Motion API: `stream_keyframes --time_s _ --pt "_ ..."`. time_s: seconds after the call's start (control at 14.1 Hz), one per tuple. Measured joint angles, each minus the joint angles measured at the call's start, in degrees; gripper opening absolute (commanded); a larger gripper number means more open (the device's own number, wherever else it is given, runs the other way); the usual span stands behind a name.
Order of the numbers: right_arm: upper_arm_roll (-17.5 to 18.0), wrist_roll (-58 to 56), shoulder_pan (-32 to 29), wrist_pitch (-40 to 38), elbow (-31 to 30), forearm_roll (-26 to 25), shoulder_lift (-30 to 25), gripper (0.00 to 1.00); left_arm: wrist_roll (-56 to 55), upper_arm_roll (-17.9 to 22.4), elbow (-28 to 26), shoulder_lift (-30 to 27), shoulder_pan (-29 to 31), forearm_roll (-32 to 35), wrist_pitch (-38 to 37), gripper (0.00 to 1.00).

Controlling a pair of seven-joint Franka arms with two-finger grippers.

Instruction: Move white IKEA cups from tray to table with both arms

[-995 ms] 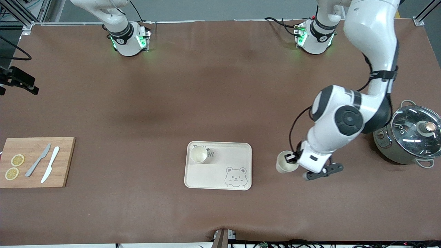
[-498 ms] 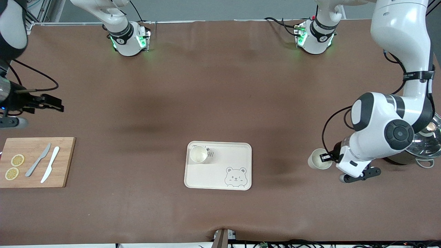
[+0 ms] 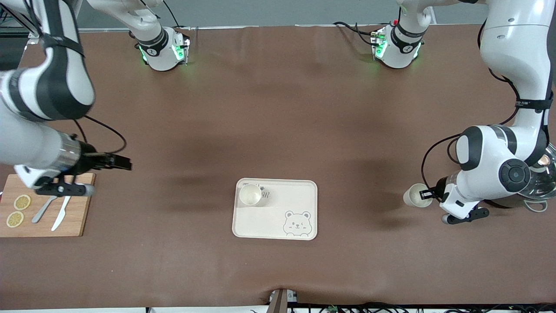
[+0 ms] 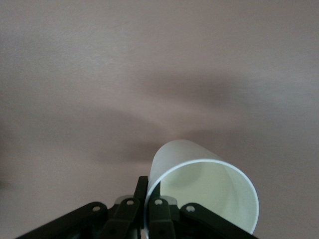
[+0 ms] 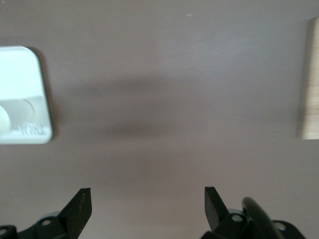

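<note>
One white cup [image 3: 250,194] stands upright in a corner of the cream bear tray [image 3: 278,226]. My left gripper [image 3: 428,193] is shut on the rim wall of the second white cup [image 3: 415,194], holding it over bare table between the tray and the pot. In the left wrist view the fingers [image 4: 142,191] pinch this cup's wall [image 4: 199,174], one inside and one outside. My right gripper [image 3: 124,164] is open and empty over the table beside the cutting board. Its view shows the spread gripper [image 5: 147,199] and the tray's corner [image 5: 25,89].
A steel pot with a glass lid [image 3: 545,174] stands at the left arm's end, partly hidden by that arm. A wooden cutting board [image 3: 82,208] with lemon slices [image 3: 21,202] and two knives [image 3: 63,215] lies at the right arm's end.
My left arm has carried its cup away from the tray toward the pot. My right arm has swung into view and moved over the cutting board's edge toward the tray.
</note>
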Motion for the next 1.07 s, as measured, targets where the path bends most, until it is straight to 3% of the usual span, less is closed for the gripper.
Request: stream_keyframes --time_s 0.36,0.57,0.85,1.0,1.07 --pt "0.24 17.69 8.88 10.57 -0.15 2.18 8.09 1.00 1.77 -0.26 -5.07 0.04 1.33 0.00 3.62 0.00" --pt "0.23 22.79 11.36 16.75 -0.15 6.85 11.24 1.00 1.77 -0.37 -5.77 0.16 1.33 0.00 3.90 0.00" --pt "0.26 28.66 13.92 24.58 -0.12 7.71 13.53 1.00 1.77 -0.46 -5.82 0.66 1.33 0.00 4.79 0.72" --pt "0.27 31.50 15.52 27.58 -0.10 7.73 14.59 1.00 1.77 -0.55 -5.75 0.71 1.30 0.00 5.13 1.00" --pt "0.28 32.53 16.44 28.07 -0.08 7.73 15.18 1.00 1.77 -0.57 -5.52 0.69 1.29 0.00 5.34 1.00"
